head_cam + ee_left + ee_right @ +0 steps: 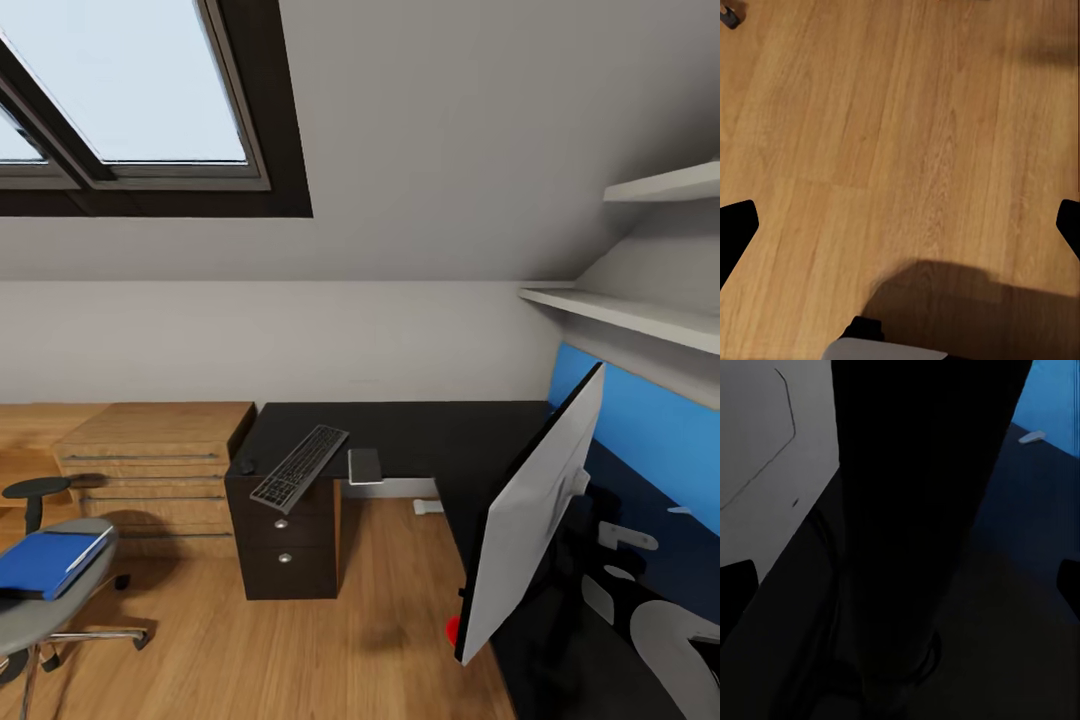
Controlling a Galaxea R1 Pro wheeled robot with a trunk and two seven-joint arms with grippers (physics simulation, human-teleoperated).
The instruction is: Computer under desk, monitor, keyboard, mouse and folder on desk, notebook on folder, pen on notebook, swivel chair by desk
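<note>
The monitor [535,520] stands tilted on the desk [420,430], close before the right gripper [900,577], whose fingers sit apart on either side of its foot — probably lining up to shift it; the left gripper [900,225] hangs spread over bare floor [907,127]; one keyboard [299,467] overhangs the desk edge, one mouse [246,466] beside it; one folder [48,562] waits on the swivel chair [50,600] — awaiting its move.

Glossy black bench [420,430] with silver-knobbed black drawers [285,540]. Dark grey keyboard [299,467] with pale legends; black mouse [246,466]; dark grey notebook [365,466]. Bright blue folder [45,562] on the grey-seated swivel chair [50,610]. Light wooden chest [150,470]; honey-brown plank floor [900,150]. Blue wall panel [650,425].
</note>
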